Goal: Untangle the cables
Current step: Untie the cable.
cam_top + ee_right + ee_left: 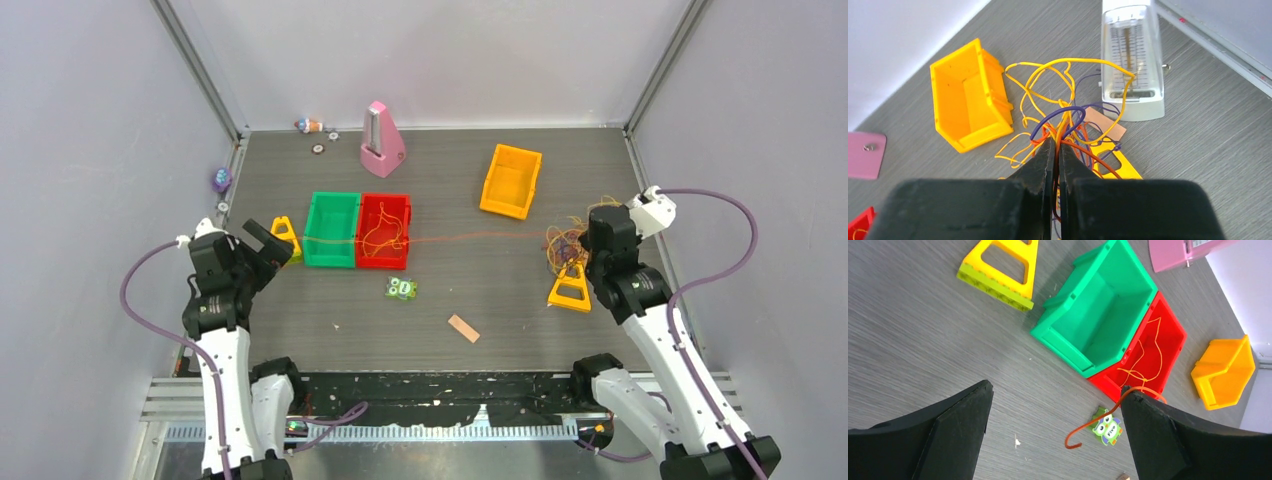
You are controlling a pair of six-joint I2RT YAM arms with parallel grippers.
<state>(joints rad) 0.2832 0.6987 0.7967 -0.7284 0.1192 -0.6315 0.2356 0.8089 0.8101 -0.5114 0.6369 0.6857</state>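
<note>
Cables (563,245) bunched at mid-right of the top view, pinched in the right end effector (1057,145).
Orange, yellow and purple loops spill past its closed tips, over a yellow triangular frame (570,290). One orange strand runs straight left across the table (480,300) past the red bin (384,198) to the left end effector. At lower left, the left end effector (1055,390) gapes wide open.

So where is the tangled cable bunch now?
In the top view, the cables are on the right side, pinched by the right gripper, between the orange bin and a yellow triangular block; one orange strand runs left past the red bin to the left gripper.
</note>
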